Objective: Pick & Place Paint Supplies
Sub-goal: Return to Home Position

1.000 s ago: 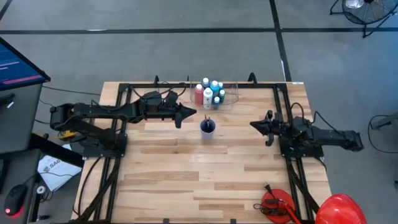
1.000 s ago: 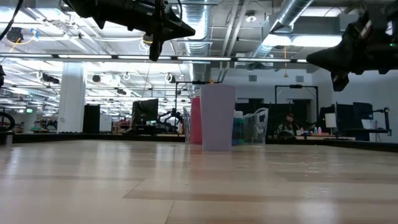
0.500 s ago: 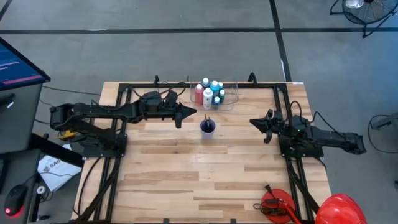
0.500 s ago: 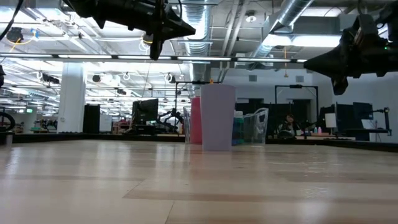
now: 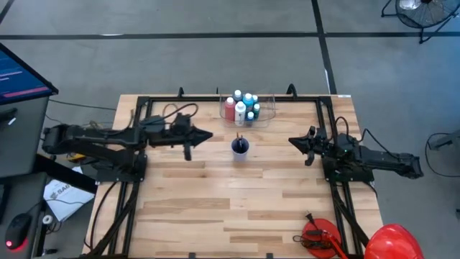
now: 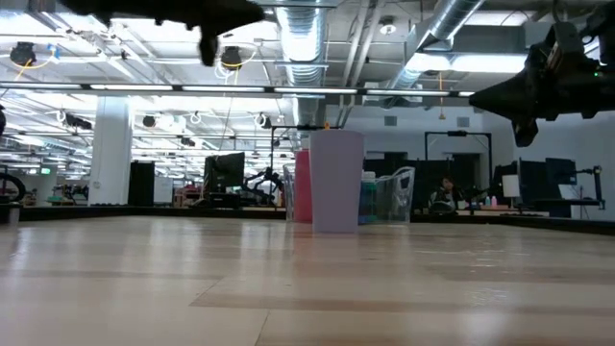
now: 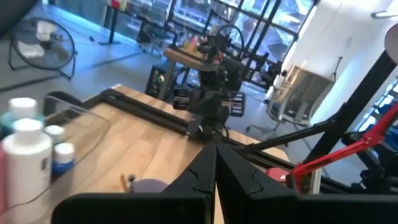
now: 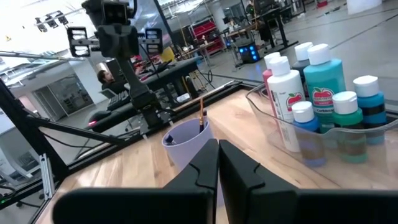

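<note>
Several white-capped paint bottles point(image 5: 243, 106) stand upright in a clear plastic tub point(image 5: 267, 115) at the table's far middle; the right wrist view shows them close up point(image 8: 311, 93). Just in front of the tub stands a small purple cup point(image 5: 240, 147) with a thin brush point(image 8: 201, 115) sticking out of it. My left gripper point(image 5: 210, 134) hangs shut above the table, left of the cup, pointing level toward it. On the other side of the cup my right gripper point(image 5: 291, 142) is also shut and points level at it. Neither holds anything.
A black frame rail point(image 5: 144, 101) runs round the table's far and side edges. A red tool point(image 5: 320, 237) and a red helmet point(image 5: 392, 241) lie at the near right corner. The bare wooden top point(image 5: 230, 201) stretches toward the near edge.
My left gripper has drawn back from the cup toward the table's left edge, most of it in the last half second, rolling a little about its own axis and staying shut. The bottles, tub and cup have kept still.
</note>
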Tool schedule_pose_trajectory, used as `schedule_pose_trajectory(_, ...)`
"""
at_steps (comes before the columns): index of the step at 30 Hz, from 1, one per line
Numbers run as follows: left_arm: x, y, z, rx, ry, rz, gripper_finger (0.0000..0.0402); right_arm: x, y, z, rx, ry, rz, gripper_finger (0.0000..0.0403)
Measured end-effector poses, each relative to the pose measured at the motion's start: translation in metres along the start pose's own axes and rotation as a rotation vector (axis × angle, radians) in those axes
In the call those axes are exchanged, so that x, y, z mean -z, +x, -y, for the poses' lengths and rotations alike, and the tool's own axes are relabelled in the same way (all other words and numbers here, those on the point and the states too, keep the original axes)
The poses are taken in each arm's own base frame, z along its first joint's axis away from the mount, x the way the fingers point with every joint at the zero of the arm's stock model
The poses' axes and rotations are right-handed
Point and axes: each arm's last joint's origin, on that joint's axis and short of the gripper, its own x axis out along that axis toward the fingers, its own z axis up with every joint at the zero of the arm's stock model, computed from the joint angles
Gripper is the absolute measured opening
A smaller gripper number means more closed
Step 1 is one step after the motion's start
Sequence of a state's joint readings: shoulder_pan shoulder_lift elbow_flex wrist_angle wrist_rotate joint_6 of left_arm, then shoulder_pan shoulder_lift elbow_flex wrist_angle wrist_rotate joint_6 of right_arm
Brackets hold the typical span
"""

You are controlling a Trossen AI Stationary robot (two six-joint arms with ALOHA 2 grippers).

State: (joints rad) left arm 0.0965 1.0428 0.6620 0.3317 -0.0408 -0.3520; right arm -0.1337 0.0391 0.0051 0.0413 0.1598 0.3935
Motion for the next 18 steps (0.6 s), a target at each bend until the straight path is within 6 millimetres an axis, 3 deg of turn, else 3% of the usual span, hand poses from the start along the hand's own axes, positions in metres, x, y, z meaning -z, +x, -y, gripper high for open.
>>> schedule_pose_trajectory(10, 0.038, -0.065, -0.016, 0.014, -0.045, 0.08, 0.0001, 0.0, 0.0, 0.0, -0.002, 0.0, -0.001, 0.0006)
schedule_pose_trajectory(18, 0.065, -0.098, -0.028, 0.041, -0.078, 0.162, 0.0001, 0.0, 0.0, 0.0, -0.004, 0.0, -0.002, 0.0006)
